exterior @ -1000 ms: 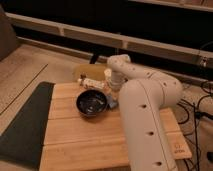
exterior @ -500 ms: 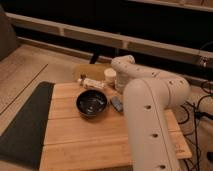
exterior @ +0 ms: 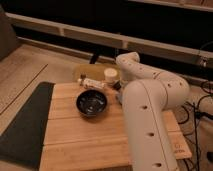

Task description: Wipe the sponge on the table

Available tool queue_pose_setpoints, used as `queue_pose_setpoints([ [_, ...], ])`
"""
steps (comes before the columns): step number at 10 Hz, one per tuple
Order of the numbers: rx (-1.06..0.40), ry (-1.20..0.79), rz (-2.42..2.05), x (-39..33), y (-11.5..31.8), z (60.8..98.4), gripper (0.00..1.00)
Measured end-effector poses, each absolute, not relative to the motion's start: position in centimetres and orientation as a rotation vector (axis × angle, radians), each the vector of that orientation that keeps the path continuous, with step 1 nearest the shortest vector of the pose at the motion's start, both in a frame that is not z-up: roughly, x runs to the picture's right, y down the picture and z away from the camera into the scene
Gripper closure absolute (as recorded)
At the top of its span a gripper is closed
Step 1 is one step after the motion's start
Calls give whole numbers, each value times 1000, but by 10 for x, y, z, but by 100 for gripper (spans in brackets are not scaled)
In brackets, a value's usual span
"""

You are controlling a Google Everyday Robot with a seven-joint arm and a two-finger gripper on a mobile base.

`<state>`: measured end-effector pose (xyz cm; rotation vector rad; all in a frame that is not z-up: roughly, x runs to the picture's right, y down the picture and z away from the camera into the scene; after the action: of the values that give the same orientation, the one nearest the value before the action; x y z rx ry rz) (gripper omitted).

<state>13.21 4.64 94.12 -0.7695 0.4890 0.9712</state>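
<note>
The light wooden table (exterior: 85, 142) fills the lower middle of the camera view. My big white arm (exterior: 150, 110) rises from the lower right and bends toward the table's back edge. The gripper (exterior: 117, 87) shows only as a dark piece at the arm's left edge, just right of the dark bowl (exterior: 91, 103). Below it, a small bluish sliver, which seems to be the sponge (exterior: 118, 98), is held in its jaws, mostly hidden by the arm.
A white cup (exterior: 110, 75) and a small pale bottle lying on its side (exterior: 93, 83) sit at the table's back edge, with a yellowish object (exterior: 90, 70) behind them. A dark mat (exterior: 25, 122) hangs along the table's left side. Cables trail on the floor at right.
The arm's wrist has shifted a little to the right along the back of the table. The bluish sponge beside the bowl is now more covered by the arm.
</note>
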Motion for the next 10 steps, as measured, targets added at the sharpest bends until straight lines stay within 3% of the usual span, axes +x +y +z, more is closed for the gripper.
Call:
queue_pose_setpoints([
  [4,-827,357,937,71,46,940,90],
  [5,-829,352,924,66,47,935,86],
  [10,-826,353,922,66,47,934,86],
])
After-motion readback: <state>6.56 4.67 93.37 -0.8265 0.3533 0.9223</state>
